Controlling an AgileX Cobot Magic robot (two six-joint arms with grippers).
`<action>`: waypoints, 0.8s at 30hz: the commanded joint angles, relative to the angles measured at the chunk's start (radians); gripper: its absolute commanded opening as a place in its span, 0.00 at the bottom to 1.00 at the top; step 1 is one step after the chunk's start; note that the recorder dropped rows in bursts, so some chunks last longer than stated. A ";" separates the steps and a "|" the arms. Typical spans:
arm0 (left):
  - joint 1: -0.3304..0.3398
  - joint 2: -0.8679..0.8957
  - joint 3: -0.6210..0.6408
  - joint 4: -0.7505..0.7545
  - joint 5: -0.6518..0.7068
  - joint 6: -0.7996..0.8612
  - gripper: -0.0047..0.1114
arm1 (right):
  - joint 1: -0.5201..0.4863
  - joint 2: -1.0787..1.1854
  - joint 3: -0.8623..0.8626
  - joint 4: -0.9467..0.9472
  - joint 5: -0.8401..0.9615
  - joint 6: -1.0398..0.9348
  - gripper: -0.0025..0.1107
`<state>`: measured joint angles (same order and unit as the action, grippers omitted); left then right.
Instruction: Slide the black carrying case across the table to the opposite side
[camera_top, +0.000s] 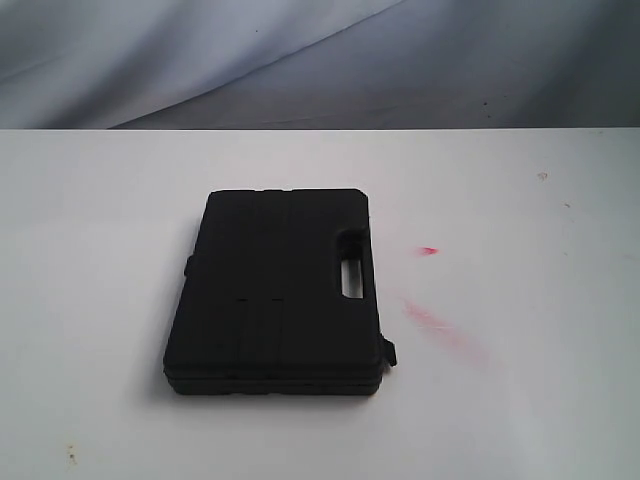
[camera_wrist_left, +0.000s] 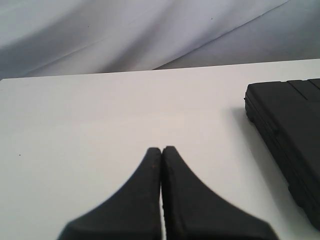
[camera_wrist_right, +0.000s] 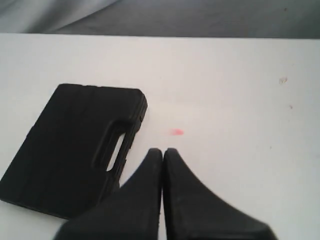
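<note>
The black carrying case (camera_top: 275, 290) lies flat on the white table (camera_top: 520, 410), a little left of the middle, with its handle cutout on its right side. Neither arm shows in the exterior view. In the left wrist view my left gripper (camera_wrist_left: 161, 149) is shut with nothing in it, over bare table, and the case (camera_wrist_left: 290, 135) lies apart from it. In the right wrist view my right gripper (camera_wrist_right: 162, 150) is shut and empty, high above the table and clear of the case (camera_wrist_right: 75, 145).
Red smear marks (camera_top: 440, 325) and a small red spot (camera_top: 429, 250) lie on the table right of the case; the spot (camera_wrist_right: 177, 132) also shows in the right wrist view. Grey draped cloth (camera_top: 300, 60) hangs behind the table's far edge. Small specks (camera_top: 542, 176) dot the tabletop.
</note>
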<state>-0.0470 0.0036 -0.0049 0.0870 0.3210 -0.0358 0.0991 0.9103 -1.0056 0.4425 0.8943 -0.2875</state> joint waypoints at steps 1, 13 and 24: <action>0.002 -0.004 0.005 0.002 -0.002 -0.007 0.04 | 0.030 0.106 -0.002 0.006 -0.007 -0.028 0.02; 0.002 -0.004 0.005 0.002 -0.002 -0.007 0.04 | 0.292 0.361 -0.133 -0.247 0.040 0.139 0.02; 0.002 -0.004 0.005 0.002 -0.002 -0.007 0.04 | 0.451 0.614 -0.265 -0.339 0.081 0.322 0.02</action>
<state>-0.0470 0.0036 -0.0049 0.0870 0.3210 -0.0358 0.5301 1.4717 -1.2430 0.1238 0.9736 -0.0090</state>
